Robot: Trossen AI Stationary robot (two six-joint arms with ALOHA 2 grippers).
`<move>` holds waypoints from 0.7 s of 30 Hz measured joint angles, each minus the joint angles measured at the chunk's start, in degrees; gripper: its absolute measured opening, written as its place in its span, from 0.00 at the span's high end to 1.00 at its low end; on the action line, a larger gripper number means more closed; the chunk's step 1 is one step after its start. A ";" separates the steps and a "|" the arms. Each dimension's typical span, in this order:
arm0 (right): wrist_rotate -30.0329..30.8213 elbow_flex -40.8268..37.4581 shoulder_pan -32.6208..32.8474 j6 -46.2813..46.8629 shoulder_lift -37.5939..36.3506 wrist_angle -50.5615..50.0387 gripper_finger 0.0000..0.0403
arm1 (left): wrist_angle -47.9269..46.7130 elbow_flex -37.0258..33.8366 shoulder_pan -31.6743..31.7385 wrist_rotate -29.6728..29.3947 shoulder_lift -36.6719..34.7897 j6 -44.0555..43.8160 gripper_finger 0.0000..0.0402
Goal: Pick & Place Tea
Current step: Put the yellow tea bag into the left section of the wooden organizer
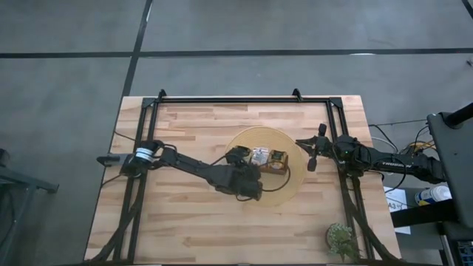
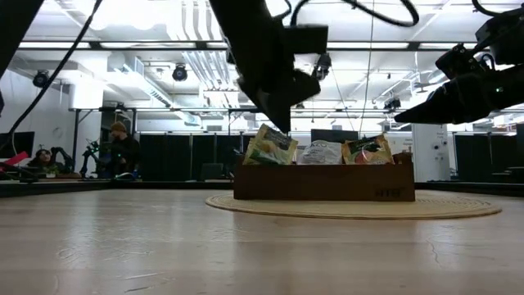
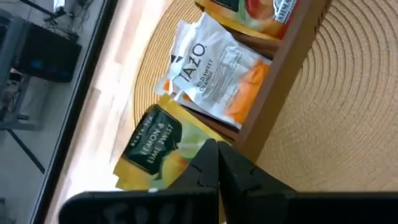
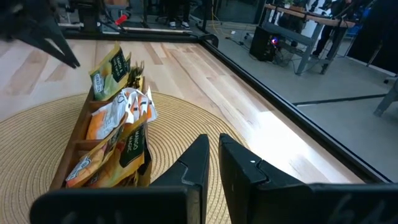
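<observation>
High view showed you the left gripper [image 1: 250, 186], fingers pressed together on nothing, just off the tray's [image 1: 278, 167] left end where the yellow-green tea packet [image 3: 151, 144] stood, nearer than the right gripper [image 1: 311, 157], likewise closed, beyond its right end.

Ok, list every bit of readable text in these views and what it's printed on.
"TAZO" and "WILD SWEET ORANGE": white and orange tea packet.
"LEMON & LIME TWIST": yellow-green tea packet; the small line above it is unreadable.
Mark on the wooden tray front: too faint to read.
Print on the orange packets: too blurred.
</observation>
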 joint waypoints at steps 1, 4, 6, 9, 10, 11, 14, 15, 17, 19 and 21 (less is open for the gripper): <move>0.02 0.00 0.00 0.00 0.00 0.00 0.92 | -0.54 0.27 -0.18 -0.12 -0.21 0.00 1.00; 0.02 0.00 0.00 0.07 0.13 0.00 0.92 | -2.15 0.50 -0.67 1.02 -1.07 -1.13 1.00; 0.00 0.00 0.01 0.01 0.26 0.00 0.92 | -2.97 0.50 -0.72 3.06 -1.85 -2.56 1.00; 0.01 0.00 0.00 0.07 0.47 0.02 0.92 | -4.77 0.31 -0.69 4.13 -2.03 -4.04 1.00; 0.02 0.00 0.01 0.02 0.51 0.02 0.92 | -4.67 -0.30 -0.57 4.31 -1.99 -4.31 1.00; 0.02 0.00 0.00 0.04 0.55 0.04 0.92 | -4.72 -0.94 -0.36 4.61 -1.96 -4.55 1.00; 0.02 0.00 0.00 0.15 0.62 0.07 0.92 | -4.49 -3.11 0.45 5.36 -1.96 -5.57 1.00; 0.02 -0.02 0.00 0.15 0.62 0.07 0.92 | -4.25 -3.93 0.82 5.58 -1.96 -5.74 1.00; 0.02 -0.02 0.01 0.15 0.63 0.07 0.92 | -2.81 -5.98 1.68 5.66 -1.96 -5.82 1.00; 0.02 -0.02 0.00 0.13 0.63 0.11 0.92 | -0.80 -8.24 2.80 5.15 -1.94 -5.82 1.00; 0.02 -0.02 0.01 0.15 0.63 0.11 0.92 | 1.94 -10.56 3.89 3.84 -1.94 -5.36 1.00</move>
